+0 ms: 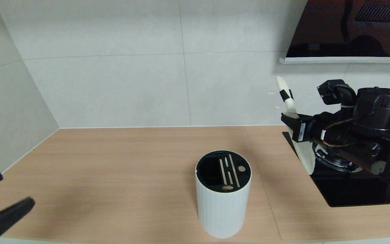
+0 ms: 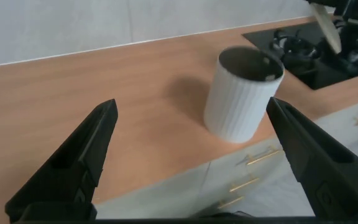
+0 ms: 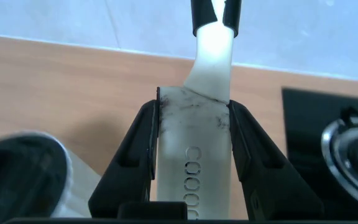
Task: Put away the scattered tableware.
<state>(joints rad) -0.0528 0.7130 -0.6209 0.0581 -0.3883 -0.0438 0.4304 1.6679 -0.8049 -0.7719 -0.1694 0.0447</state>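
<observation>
The left gripper [image 1: 16,188] is seen low at the left over the wooden counter [image 1: 113,159], its jaws spread wide with nothing between them. Near the counter's front edge a white ribbed holder [image 1: 222,203] is stood upright, its dark slotted top facing up. To the right, a cream knife [image 1: 306,154] is pinched at its neck by the right gripper [image 1: 292,124], handle up, blade hung above the near edge of the black hob [image 1: 350,193]. The task is judged part done: the knife is held off the counter but not yet brought to the holder. What lies inside the slots cannot be made out, and the knife's middle is hidden by the jaws
</observation>
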